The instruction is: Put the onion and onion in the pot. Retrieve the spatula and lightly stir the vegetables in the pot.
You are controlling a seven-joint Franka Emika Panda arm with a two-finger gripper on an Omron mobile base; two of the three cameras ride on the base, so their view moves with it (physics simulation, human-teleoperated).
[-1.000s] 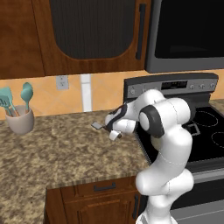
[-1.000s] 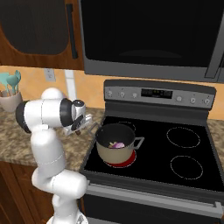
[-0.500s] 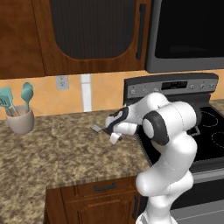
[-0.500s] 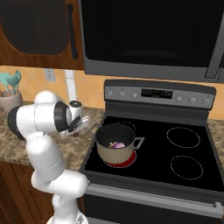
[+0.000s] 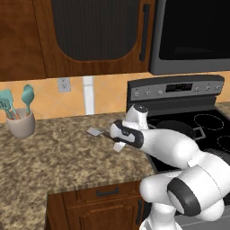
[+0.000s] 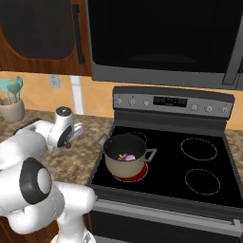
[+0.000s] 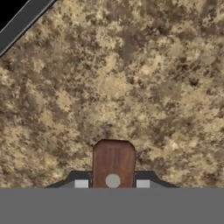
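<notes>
On the speckled counter (image 5: 54, 157) left of the stove (image 6: 190, 161), the gripper (image 5: 117, 140) hangs low, and its fingers are pressed against the brown handle of the spatula (image 5: 96, 132). In the hand view the handle end (image 7: 113, 162) stands between the two finger tips, which pinch it from both sides. The grey blade points to the left, toward the wall side of the counter, and seems a little above the stone; if it touches the surface I cannot tell. The spatula is near the counter's right edge, just beside the stove's side.

The pot (image 6: 124, 154) sits on the front left burner, which glows red under it. A purple onion (image 6: 127, 158) is inside the pot; a second onion I cannot make out clearly. The pot is well apart from the gripper.

Left of the spatula the counter is wide and bare as far as the cup of teal utensils (image 5: 19, 117) near the wall. The front edge of the counter runs close below the arm.
</notes>
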